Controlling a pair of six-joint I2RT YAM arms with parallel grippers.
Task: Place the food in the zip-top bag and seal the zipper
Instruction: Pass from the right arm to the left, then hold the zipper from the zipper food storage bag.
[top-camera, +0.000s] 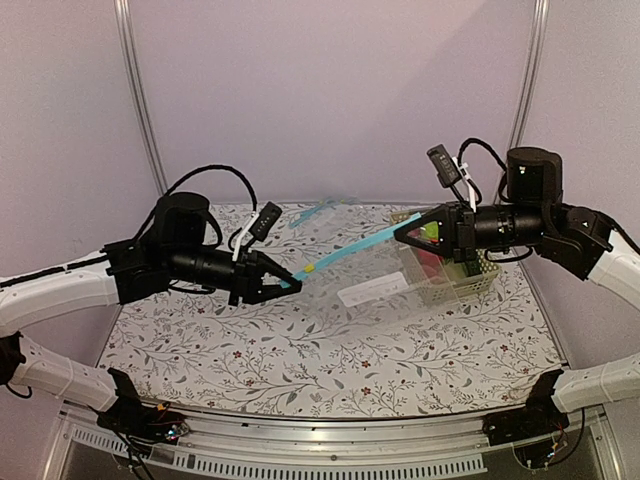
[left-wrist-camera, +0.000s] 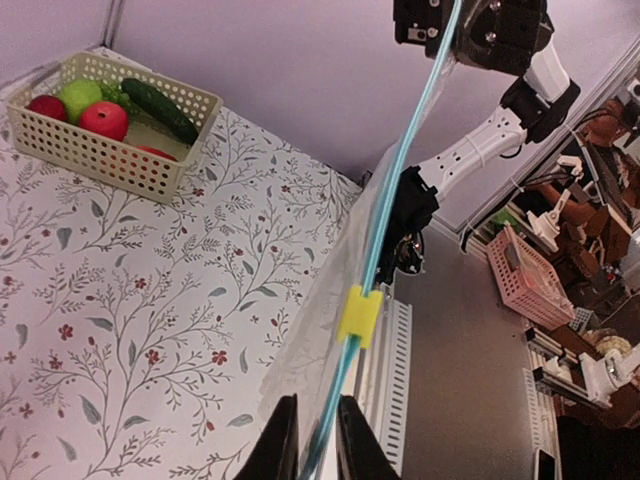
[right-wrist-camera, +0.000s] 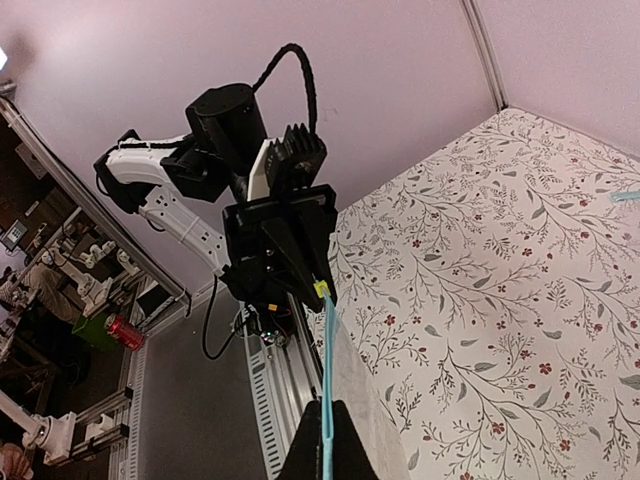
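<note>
Lilac walls (top-camera: 330, 100) | floral table (top-camera: 300, 350) | basket (top-camera: 478, 285) far right | zip-top bag (top-camera: 360, 285) held taut

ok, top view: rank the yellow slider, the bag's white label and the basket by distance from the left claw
1. Yellow slider, on the zipper, just right of the left claw.
2. White label, centre.
3. Basket, far right.

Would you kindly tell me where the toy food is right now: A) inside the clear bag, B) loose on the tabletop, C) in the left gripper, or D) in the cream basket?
D: the red fruit and cucumber lie in the basket, while the left gripper and right gripper hold only the zipper stretched between them.
</note>
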